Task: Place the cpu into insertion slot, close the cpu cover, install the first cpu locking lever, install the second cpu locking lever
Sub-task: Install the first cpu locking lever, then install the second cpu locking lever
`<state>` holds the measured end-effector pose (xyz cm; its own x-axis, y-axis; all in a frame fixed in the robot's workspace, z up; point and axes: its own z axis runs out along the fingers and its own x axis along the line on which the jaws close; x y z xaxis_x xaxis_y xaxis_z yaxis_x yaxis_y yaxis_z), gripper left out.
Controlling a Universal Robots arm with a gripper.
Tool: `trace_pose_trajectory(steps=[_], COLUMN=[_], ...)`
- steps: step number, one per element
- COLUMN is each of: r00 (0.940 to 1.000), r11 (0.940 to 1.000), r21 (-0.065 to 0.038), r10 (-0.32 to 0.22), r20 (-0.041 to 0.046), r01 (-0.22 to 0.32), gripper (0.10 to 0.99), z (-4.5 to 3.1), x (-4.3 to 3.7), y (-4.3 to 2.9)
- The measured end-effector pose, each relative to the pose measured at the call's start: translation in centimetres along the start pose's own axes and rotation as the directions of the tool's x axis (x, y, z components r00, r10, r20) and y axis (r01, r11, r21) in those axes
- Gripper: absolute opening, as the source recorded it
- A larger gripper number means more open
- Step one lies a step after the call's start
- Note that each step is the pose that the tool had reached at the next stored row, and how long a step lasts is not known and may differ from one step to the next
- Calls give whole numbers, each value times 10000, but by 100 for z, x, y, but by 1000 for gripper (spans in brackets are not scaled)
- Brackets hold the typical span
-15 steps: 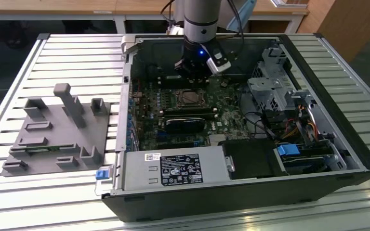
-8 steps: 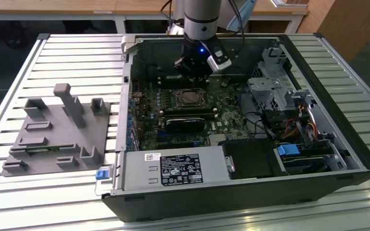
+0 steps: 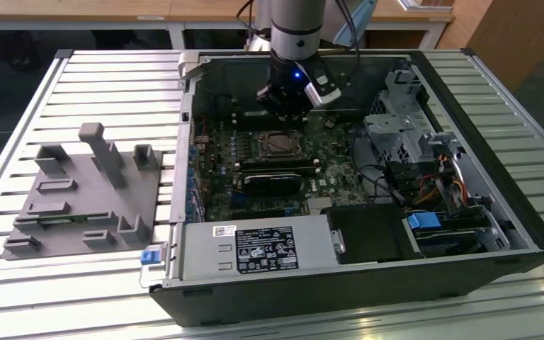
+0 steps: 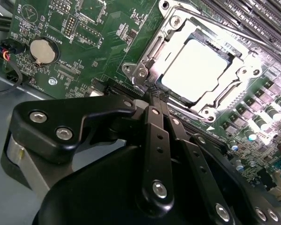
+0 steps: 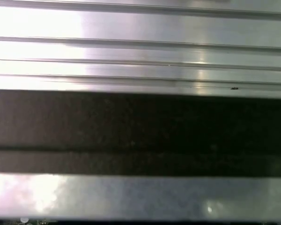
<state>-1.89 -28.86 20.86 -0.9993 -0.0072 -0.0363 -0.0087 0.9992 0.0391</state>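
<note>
We see the black two-fingered gripper (image 4: 155,93) with its fingers pressed together, holding nothing.

Its tips sit at the edge of the thin silver metal cpu cover (image 4: 178,35), which lies closed over the pale silvery square cpu (image 4: 196,70) seated in the socket.

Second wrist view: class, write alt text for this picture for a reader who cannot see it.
The black pincer, its fingers together, sits at the edge of the cpu cover, which lies closed over the pale cpu on the green circuit board. A round coin battery sits on the board to one side.
</note>
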Motion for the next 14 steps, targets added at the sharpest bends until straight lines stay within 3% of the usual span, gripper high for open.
trace_pose_trajectory(steps=[14], r00=[10000], r11=[10000], r21=[1], r10=[-1], r20=[0], r01=[1], gripper=[110], z=[-1], x=[-6], y=[-27])
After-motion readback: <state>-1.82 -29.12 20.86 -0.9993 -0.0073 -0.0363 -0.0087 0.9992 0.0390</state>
